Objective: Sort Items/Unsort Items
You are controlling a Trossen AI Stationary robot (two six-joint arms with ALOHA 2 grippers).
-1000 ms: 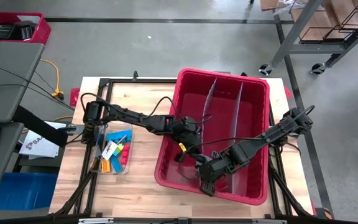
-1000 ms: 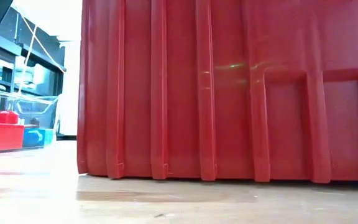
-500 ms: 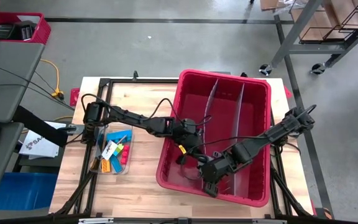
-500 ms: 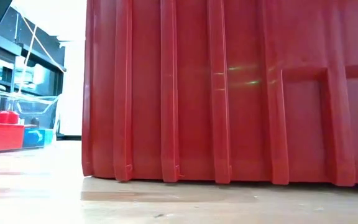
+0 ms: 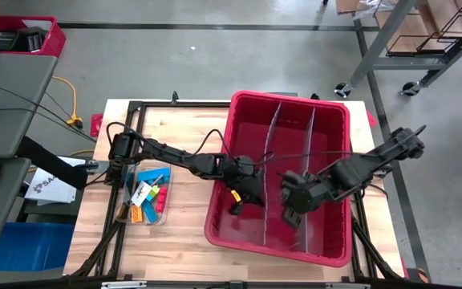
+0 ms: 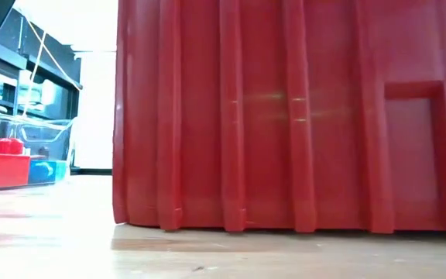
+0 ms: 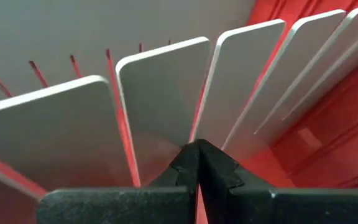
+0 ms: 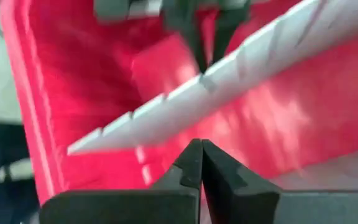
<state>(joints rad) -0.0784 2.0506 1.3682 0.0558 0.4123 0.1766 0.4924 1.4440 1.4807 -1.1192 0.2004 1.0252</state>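
Since a second ago the right gripper [image 5: 293,215] has swung from the lower centre toward the right inside the red bin [image 5: 333,114], and the bin has slid rightward. Both wrist views show each arm's jaws pressed together on nothing, the left gripper [image 5: 237,205] beside the grey dividers [image 7: 160,93]. The high and low views show the items [image 5: 147,197], in a clear tray [image 5: 164,210] on the bench [image 5: 183,132] at lower left. No writing is readable.

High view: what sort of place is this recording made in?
Probably a workshop or lab: a wooden table stands on a bare concrete floor marked with black tape, with a metal shelving frame on wheels and a desk alongside.
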